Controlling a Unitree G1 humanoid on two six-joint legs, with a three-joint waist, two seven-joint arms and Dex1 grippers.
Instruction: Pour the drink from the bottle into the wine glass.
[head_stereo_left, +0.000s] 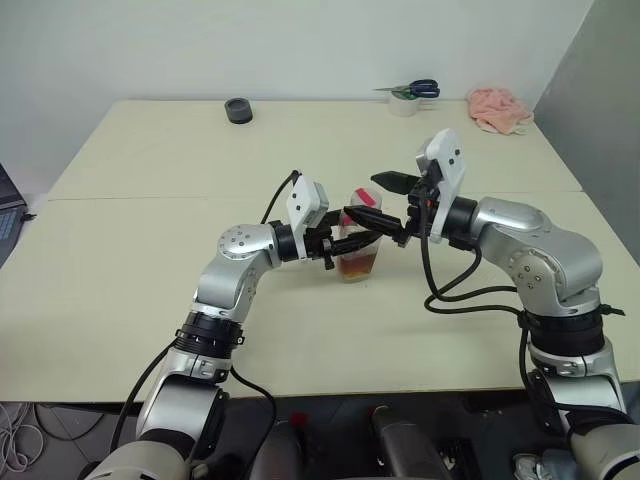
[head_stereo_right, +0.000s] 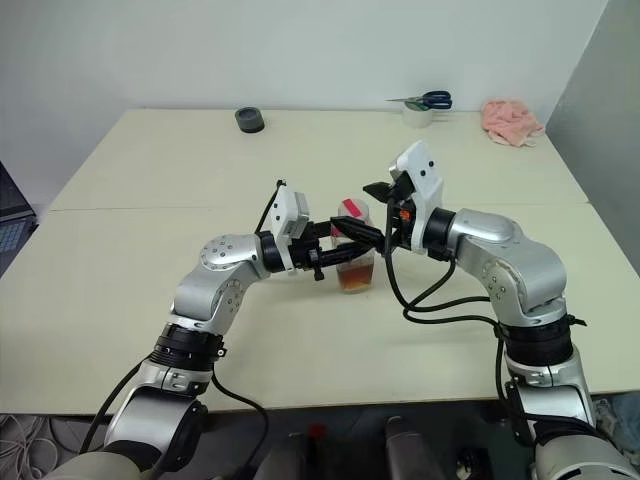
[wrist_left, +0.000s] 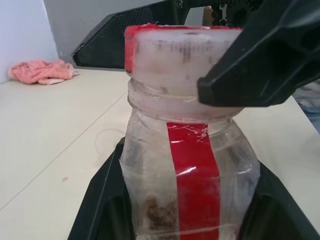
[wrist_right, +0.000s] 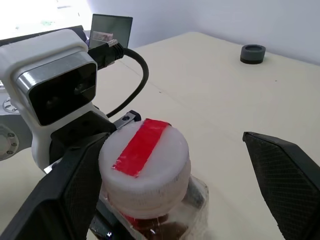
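A: What is the left gripper (head_stereo_left: 362, 240) doing?
B: It is clamped on the bottle (head_stereo_left: 357, 243), one black finger on each side of the clear body, just under the neck. The bottle stands upright on the table (head_stereo_left: 140, 230), near its middle

A: And the right gripper (head_stereo_left: 384, 200)?
B: Its fingers stand wide apart at the bottle's cap (wrist_right: 144, 159). In the right wrist view one finger (wrist_right: 65, 195) lies against the side of the cap, and the other (wrist_right: 287, 182) is well clear of it on the far side. Nothing is held in it

A: What of the bottle itself?
B: The cap is on; it is whitish with a red strip across its top. A red label strip (wrist_left: 196, 185) runs down the body. The drink (head_stereo_left: 357, 265) is amber-brown and sits low in the bottle, filling only the bottom part

A: Anything else near the bottle?
B: Beyond the bottle, at the table's far edge, a small dark round thing (head_stereo_left: 238, 110) lies off to the left. Far to the right of the bottle, at that same edge, are a white roll with blue-handled scissors (head_stereo_left: 417, 90) resting on it and a crumpled pink cloth (head_stereo_left: 498, 108) beside them
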